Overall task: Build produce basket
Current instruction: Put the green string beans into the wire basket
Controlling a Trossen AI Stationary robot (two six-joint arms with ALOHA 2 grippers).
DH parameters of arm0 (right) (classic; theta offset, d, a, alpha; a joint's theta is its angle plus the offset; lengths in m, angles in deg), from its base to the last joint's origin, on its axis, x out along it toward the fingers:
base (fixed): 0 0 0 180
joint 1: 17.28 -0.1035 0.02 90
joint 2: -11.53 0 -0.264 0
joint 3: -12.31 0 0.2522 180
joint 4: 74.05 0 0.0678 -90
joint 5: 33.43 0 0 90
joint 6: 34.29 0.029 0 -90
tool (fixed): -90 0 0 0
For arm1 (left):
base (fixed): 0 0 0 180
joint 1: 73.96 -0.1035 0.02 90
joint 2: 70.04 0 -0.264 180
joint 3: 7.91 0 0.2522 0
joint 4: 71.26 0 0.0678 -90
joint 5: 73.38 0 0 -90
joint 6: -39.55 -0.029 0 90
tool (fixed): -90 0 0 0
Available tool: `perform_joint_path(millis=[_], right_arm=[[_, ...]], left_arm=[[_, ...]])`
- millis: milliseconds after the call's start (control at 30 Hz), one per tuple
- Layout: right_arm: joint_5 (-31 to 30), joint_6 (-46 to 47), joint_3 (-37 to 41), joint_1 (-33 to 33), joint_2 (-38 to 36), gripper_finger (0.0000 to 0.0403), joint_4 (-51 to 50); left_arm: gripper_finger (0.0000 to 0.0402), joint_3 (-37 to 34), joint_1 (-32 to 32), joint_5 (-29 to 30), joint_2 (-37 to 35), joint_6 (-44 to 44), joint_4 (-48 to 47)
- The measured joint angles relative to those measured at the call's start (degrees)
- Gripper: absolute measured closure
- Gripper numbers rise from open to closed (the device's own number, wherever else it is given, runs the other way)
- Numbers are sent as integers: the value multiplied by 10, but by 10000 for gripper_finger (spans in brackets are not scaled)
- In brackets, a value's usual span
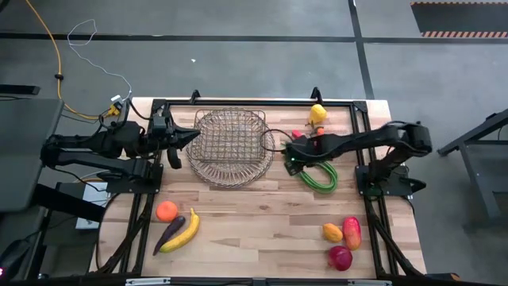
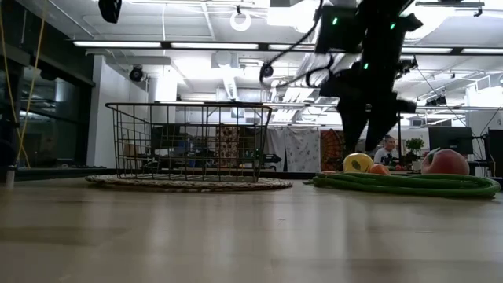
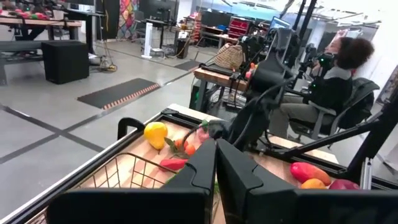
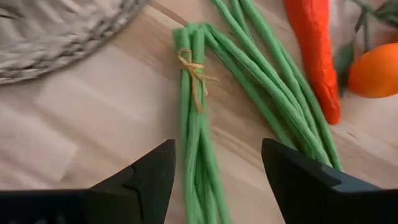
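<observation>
The wire basket (image 1: 230, 147) stands on a round woven mat (image 1: 208, 176) at the table's far middle. My left gripper (image 1: 190, 138) is shut, with its tips at the basket's left rim (image 3: 127, 163). My right gripper (image 4: 217, 171) is open just above a tied bundle of long green beans (image 4: 196, 124), one finger on either side and clear of it. The beans (image 1: 319, 175) lie looped on the table to the right of the basket. A red chilli (image 4: 314, 50) and a small orange fruit (image 4: 376, 71) lie beside them, and a lemon (image 1: 317, 114) lies farther back. My left gripper's shut fingertips (image 3: 214, 163) are at the basket's left rim; I cannot tell whether they touch it.
An orange (image 1: 166, 210), a purple eggplant (image 1: 169, 234) and a banana (image 1: 184, 232) lie near the front left. Red and orange fruit (image 1: 343, 238) lie near the front right. A black frame rail (image 1: 254, 103) runs along the table's far edge. A person sits beyond the table (image 3: 336, 81).
</observation>
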State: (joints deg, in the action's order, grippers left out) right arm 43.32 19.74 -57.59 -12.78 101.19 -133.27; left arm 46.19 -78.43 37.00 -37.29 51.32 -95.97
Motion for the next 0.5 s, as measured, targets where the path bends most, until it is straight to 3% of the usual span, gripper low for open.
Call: perform_joint_path(millis=[500], right_arm=[[31, -5, 0, 31, 107, 173, 96]], left_arm=[[398, 0, 0, -2, 0, 0, 0]])
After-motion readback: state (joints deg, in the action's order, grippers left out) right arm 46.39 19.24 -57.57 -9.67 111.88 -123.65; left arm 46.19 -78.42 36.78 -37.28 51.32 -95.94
